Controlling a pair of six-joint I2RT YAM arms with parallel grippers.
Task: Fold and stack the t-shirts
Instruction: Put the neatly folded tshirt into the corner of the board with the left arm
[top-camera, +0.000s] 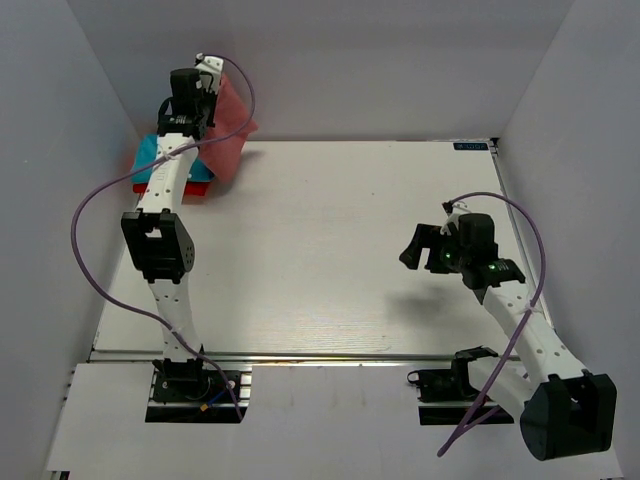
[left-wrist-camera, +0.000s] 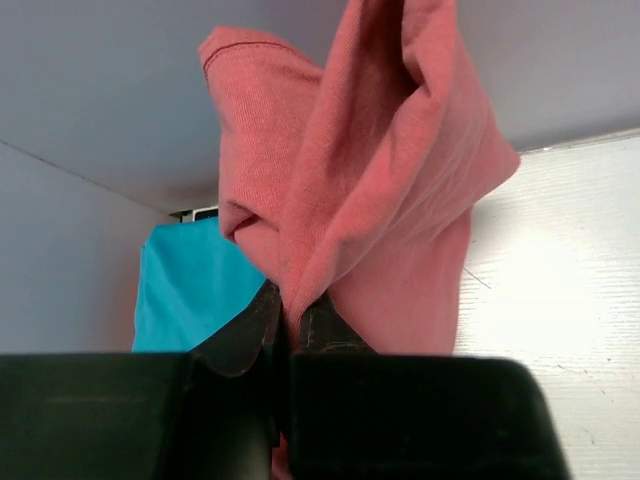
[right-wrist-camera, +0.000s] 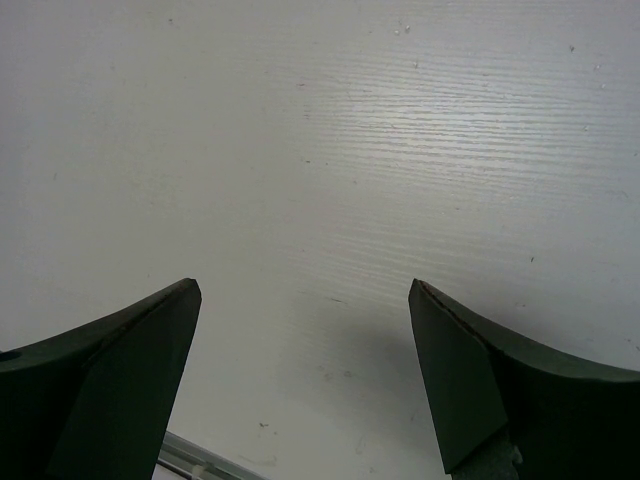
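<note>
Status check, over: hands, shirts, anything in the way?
Left hand shut on salmon-pink tee, bunched, held off the table. Right hand open, empty, above table. Turquoise tee atop orange-red tee, far left, partly under left arm.

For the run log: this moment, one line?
left gripper: shut on pink t-shirt, lifted | right gripper: open, empty | turquoise t-shirt: folded, far-left

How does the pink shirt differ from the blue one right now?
The salmon-pink t-shirt hangs bunched, pinched in the left end effector; the turquoise t-shirt lies folded flat. The pink one is held up, while the turquoise one rests on an orange-red t-shirt at the far-left corner of the table. Both are soft cloth.
</note>
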